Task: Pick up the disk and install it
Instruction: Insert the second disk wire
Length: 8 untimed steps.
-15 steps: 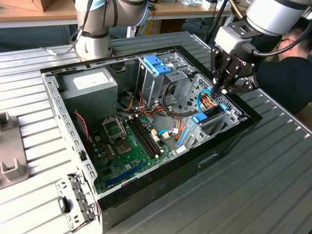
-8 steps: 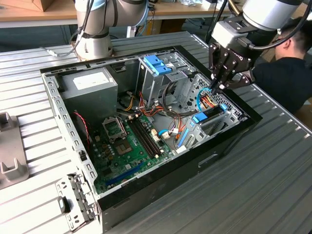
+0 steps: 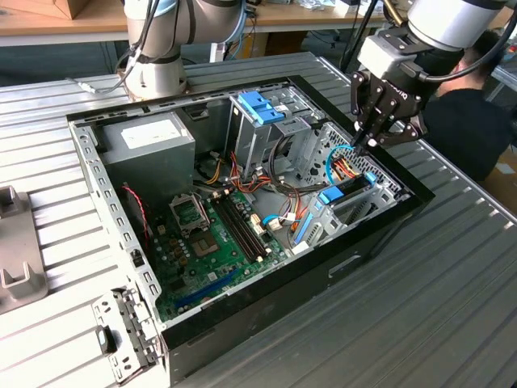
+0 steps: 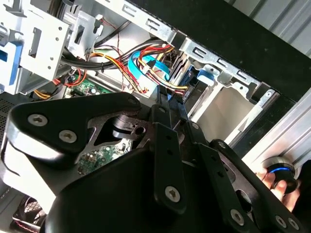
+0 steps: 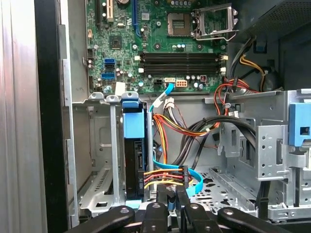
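Note:
The disk [image 3: 354,188] stands on edge in a slot of the metal bay at the right end of the open computer case [image 3: 380,234] in the exterior view. Its light blue carrier [image 5: 133,125] shows at the end towards the motherboard. In the second wrist view the disk [image 4: 190,82] lies just beyond the fingertips. My gripper [image 3: 369,144] hangs over this bay with its fingers partly closed on something, most likely a connector. In the first wrist view my gripper [image 5: 170,206] sits right at a black connector [image 5: 166,175] with coloured wires and a thin blue cable [image 5: 194,182].
The motherboard [image 3: 214,230] and power supply [image 3: 149,137] fill the case's left part. A drive cage with a blue latch [image 3: 260,105] stands at the back. A person in dark clothes [image 3: 477,121] is at the right, with a hand [image 4: 277,182] near the case. A grey block [image 3: 16,259] lies at the left.

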Each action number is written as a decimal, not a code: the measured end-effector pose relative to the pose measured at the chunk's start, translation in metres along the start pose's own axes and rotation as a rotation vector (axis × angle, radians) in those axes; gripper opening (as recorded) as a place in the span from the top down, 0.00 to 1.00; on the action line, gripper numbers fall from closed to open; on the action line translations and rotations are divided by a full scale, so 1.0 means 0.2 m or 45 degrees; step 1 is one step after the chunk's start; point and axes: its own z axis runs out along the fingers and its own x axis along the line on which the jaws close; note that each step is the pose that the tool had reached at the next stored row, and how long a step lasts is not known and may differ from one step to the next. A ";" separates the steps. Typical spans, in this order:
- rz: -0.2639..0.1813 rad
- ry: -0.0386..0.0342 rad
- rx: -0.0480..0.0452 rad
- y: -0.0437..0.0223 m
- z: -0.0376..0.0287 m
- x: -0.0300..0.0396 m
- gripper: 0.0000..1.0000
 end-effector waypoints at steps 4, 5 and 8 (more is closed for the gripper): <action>0.000 -0.0002 0.000 0.000 0.001 0.000 0.78; 0.000 -0.0003 0.000 0.000 0.001 0.000 0.80; 0.000 -0.0003 0.000 0.000 0.001 0.000 0.90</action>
